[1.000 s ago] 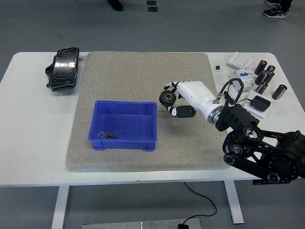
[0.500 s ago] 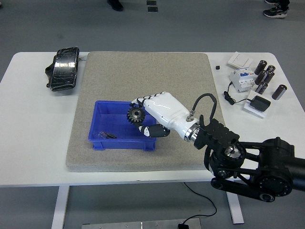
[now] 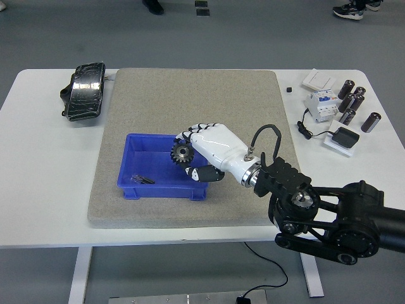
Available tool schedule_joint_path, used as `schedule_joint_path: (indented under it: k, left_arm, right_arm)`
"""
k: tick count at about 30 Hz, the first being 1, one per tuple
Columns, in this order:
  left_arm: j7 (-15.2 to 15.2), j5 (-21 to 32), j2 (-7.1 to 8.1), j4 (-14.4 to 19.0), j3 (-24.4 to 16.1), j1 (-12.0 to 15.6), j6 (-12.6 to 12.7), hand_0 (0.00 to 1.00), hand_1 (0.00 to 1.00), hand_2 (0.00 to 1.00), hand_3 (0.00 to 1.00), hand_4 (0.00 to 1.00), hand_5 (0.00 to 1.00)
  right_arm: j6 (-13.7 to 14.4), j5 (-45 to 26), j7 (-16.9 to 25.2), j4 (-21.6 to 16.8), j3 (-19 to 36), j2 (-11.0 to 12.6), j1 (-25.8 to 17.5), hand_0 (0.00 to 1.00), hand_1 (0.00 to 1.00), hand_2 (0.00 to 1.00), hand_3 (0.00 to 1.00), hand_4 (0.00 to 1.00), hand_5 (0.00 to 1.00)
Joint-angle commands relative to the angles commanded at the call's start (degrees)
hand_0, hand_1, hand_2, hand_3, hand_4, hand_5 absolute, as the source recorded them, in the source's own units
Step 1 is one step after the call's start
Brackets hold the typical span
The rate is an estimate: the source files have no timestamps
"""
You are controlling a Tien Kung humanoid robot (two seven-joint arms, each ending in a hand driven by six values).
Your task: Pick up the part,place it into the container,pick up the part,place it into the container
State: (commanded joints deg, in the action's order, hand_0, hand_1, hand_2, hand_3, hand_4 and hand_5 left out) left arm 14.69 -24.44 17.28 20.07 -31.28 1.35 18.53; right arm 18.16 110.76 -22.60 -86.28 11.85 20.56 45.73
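A black toothed gear (image 3: 183,152) is held in my right hand (image 3: 190,154), whose white fingers curl around it. The hand hovers over the right half of the blue bin (image 3: 136,179), which sits on the grey mat (image 3: 190,95). A small dark part (image 3: 142,179) lies on the bin's floor at its left. My right arm (image 3: 329,215) reaches in from the lower right. My left arm is out of view.
A black pedal-like object (image 3: 84,92) lies on the table at the far left. At the far right are several black cylinders (image 3: 352,101), a white breaker (image 3: 321,103), a white switch plate (image 3: 317,79) and a black adapter (image 3: 345,137).
My right hand carried the gear leftward from the mat's middle to above the bin's right half. In the last half second it barely shifted.
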Motion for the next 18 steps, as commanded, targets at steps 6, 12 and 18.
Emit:
schedule_joint_path:
  k: [6, 12, 18]
  left_arm:
    - [0.08, -0.13, -0.04, 0.00, -0.07, -0.03, -0.08, 0.679, 0.672, 0.613, 0.562, 0.501, 0.493]
    - [0.13, -0.25, -0.05, 0.01, -0.17, -0.03, -0.07, 0.679, 0.672, 0.613, 0.560, 0.499, 0.493]
    - [0.12, -0.24, -0.10, 0.05, -0.21, 0.00, 0.07, 0.679, 0.672, 0.613, 0.558, 0.499, 0.492]
  right_arm:
    - [-0.26, -0.65, 0.34, 0.00, 0.46, -0.03, -0.05, 0.705, 0.870, 0.842, 0.822, 0.786, 0.381]
    - [-0.76, -0.95, 0.64, -0.02, 0.80, 0.00, -0.11, 0.705, 0.871, 0.849, 0.833, 0.874, 0.456]
    - [-0.51, -2.58, 1.00, -0.52, 2.41, 0.57, -0.64, 0.707, 0.870, 0.846, 0.835, 0.881, 0.460]
